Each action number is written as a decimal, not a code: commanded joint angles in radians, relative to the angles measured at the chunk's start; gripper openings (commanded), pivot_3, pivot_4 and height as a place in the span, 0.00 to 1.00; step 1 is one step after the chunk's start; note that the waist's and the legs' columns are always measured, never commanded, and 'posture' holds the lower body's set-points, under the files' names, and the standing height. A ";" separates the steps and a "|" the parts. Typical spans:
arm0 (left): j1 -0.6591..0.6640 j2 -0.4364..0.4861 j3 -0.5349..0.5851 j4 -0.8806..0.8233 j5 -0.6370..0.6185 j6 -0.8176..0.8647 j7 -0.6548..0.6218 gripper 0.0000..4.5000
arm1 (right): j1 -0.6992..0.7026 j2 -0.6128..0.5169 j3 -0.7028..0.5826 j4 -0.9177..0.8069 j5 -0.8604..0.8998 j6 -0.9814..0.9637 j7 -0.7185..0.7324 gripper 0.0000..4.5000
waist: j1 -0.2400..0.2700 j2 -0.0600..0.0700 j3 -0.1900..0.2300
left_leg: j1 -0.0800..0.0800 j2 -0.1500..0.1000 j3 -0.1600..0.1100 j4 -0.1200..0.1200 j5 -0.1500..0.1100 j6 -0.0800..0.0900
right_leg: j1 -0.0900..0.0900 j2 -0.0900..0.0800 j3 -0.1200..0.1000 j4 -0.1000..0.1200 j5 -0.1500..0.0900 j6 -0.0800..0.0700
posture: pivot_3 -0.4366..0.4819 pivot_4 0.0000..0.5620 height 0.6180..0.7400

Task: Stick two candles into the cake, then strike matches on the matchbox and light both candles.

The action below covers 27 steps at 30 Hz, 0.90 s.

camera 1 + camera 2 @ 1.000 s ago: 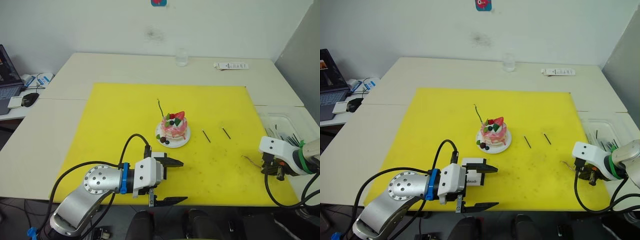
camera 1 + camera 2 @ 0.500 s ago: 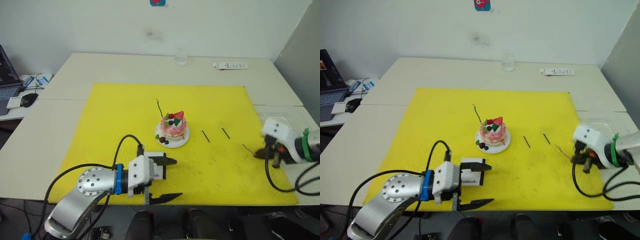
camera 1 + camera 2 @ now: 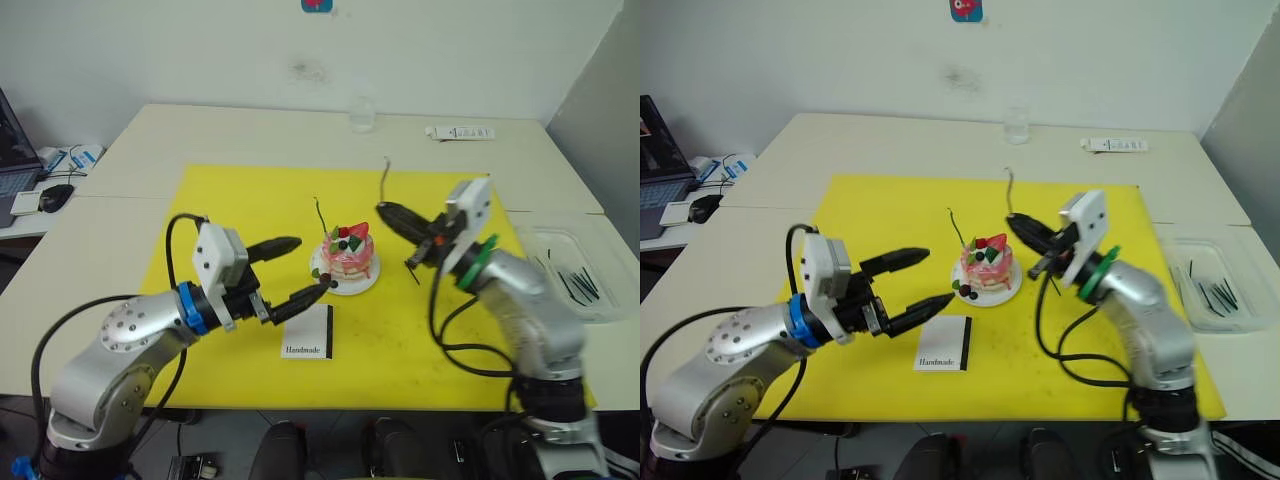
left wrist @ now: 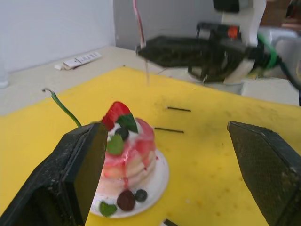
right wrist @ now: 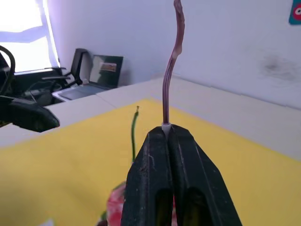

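While the right tool (image 3: 1025,226) is clamping an upright candle (image 3: 1008,192) just right of the cake (image 3: 986,264), another candle (image 3: 955,228) is already standing in it. Left tool (image 3: 928,279) is gaping apart left of the cake. Matchbox (image 3: 945,343) is lying near the mat's (image 3: 880,205) front edge. Clear tray (image 3: 1210,290) right of the mat is holding dark sticks. Two matches (image 3: 449,266) are lying right of the cake.

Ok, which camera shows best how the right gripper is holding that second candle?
The right wrist view: the right gripper is shut on the candle, which rises upright from its fingertips. The eye views show it small, beside the cake. The left wrist view shows it blurred.
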 commanded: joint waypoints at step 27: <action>-0.044 0.081 0.014 0.011 -0.053 0.056 -0.065 1.00 | 0.055 0.059 0.075 0.260 -0.113 -0.383 -0.017 0.01 | -0.009 0.000 0.000 | 0.000 0.001 0.000 0.000 0.000 0.000 | -0.001 -0.001 0.001 0.000 0.000 0.000 | 0.48 0.27 1.00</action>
